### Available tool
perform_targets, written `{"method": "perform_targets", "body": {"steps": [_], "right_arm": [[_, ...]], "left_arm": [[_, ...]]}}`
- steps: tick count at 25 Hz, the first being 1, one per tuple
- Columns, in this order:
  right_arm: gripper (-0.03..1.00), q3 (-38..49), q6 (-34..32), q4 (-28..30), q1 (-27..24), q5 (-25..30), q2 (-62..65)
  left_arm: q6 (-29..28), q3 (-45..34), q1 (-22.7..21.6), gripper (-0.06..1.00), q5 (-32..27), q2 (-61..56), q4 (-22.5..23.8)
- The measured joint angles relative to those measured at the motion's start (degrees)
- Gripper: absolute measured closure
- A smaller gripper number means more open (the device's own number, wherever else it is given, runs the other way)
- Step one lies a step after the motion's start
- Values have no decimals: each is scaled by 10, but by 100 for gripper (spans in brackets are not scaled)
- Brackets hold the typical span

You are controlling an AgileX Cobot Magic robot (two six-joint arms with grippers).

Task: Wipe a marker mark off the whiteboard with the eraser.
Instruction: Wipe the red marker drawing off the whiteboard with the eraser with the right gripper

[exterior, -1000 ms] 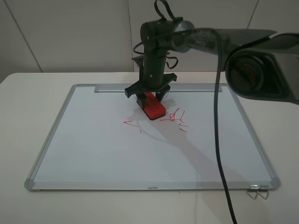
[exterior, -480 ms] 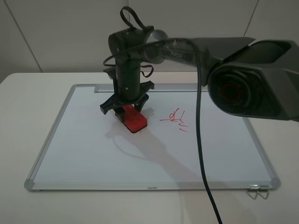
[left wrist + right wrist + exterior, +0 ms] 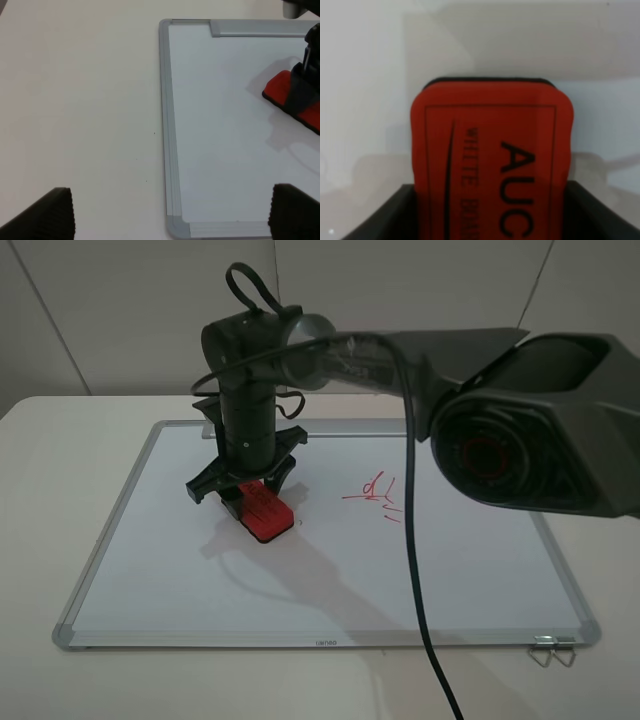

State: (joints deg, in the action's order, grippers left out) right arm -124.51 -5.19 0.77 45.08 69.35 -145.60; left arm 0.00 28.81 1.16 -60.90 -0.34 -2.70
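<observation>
**Eraser swept further left**

Your left pincer (image 3: 175,212) hangs spread over the counter (image 3: 75,100) by the whiteboard (image 3: 150,540) edge. The right pincer (image 3: 245,490) has slid left since half a second ago, pinching the eraser (image 3: 265,512) flat on the board. The narrow scribble (image 3: 375,495) lies to its right.

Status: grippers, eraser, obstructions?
Right gripper shut on eraser, flat on whiteboard. Left gripper open, empty. No wide mark visible; d-shaped scribble apart. Nothing blocking.

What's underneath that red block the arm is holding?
The eraser sits on the whiteboard; its black felt base peeks out. Any ink beneath is covered.
</observation>
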Motion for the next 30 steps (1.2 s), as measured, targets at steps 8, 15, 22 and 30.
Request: {"method": "perform_targets", "body": {"steps": [8, 15, 22, 30], "right_arm": [[46, 105, 0, -1, -16, -21, 53], [46, 231, 0, 6, -28, -42, 118], [46, 324, 0, 10, -33, -63, 163], [46, 341, 1, 13, -33, -90, 170]], "left_arm": [[0, 0, 0, 17, 0, 0, 0], [0, 0, 0, 17, 0, 0, 0], [0, 0, 0, 17, 0, 0, 0], [0, 0, 0, 17, 0, 0, 0]]}}
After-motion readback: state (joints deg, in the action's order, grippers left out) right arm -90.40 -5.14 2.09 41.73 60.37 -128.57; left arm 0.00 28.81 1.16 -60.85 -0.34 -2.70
